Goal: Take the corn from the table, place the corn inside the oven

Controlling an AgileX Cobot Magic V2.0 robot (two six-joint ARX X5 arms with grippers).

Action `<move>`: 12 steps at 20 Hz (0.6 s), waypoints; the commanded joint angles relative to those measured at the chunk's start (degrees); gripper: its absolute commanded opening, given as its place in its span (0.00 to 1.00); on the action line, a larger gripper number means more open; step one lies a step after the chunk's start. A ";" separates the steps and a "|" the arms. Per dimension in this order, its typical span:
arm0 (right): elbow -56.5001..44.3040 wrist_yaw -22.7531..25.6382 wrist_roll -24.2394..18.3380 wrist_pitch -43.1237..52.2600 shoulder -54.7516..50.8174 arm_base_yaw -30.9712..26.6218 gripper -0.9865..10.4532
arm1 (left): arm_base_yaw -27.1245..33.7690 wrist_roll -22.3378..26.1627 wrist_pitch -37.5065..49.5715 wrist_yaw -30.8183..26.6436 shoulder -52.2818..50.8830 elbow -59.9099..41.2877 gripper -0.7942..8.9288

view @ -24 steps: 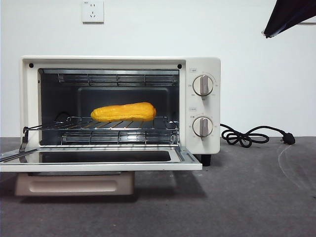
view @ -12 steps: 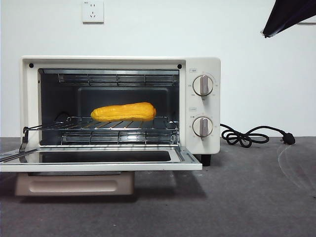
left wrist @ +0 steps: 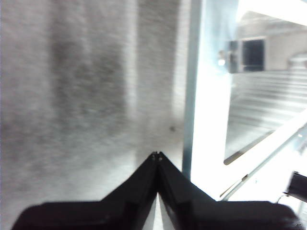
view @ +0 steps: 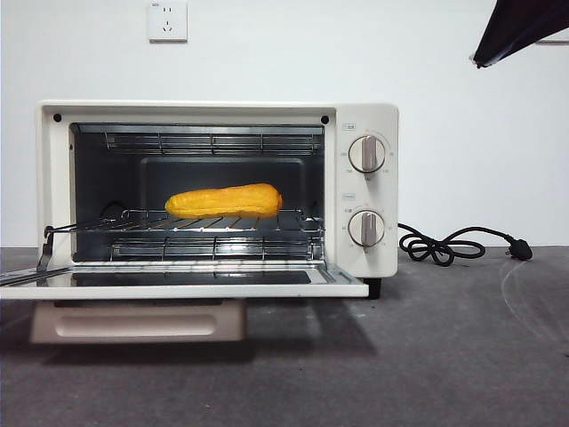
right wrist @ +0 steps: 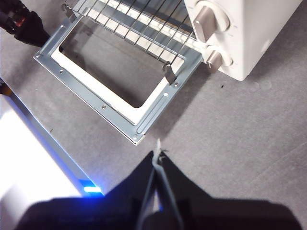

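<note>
Presently listed: corn (view: 224, 201), lying lengthwise on the wire rack (view: 213, 224) inside the oven (view: 364, 191), door (view: 178, 289) down. Left gripper (left wrist: 157, 155) and right gripper (right wrist: 157, 155): jaws pressed together, nothing held. Placement is judged complete; the left arm is best kept at the door to close it.

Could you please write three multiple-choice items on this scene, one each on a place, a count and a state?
1. Where is the corn?
A. on the wire rack inside the oven
B. on the table
C. on top of the oven

2. How many round knobs does the oven's front show?
A. one
B. two
C. four

3. How is the oven door?
A. shut
B. removed
C. folded down open

Key: 1 A, the cob lies on the rack bars; 2 B, an upper knob and a lower knob; 3 C, the door lies flat, the cavity exposed.
</note>
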 commanded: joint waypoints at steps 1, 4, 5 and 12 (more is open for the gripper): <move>0.07 -0.24 -0.46 0.02 0.24 -0.04 0.08 | -0.31 0.48 -0.72 3.43 0.44 -0.02 0.07; 0.07 -0.24 -0.44 -0.02 0.24 -0.04 0.08 | -0.31 0.92 -3.04 3.41 0.42 1.53 0.07; 0.07 -0.24 -0.44 -0.02 0.24 -0.04 0.08 | -0.33 1.16 -3.93 3.43 0.35 2.25 0.07; 0.07 -0.24 -0.44 -0.02 0.24 -0.04 0.08 | -0.33 1.31 -9.22 3.41 -2.56 9.55 0.07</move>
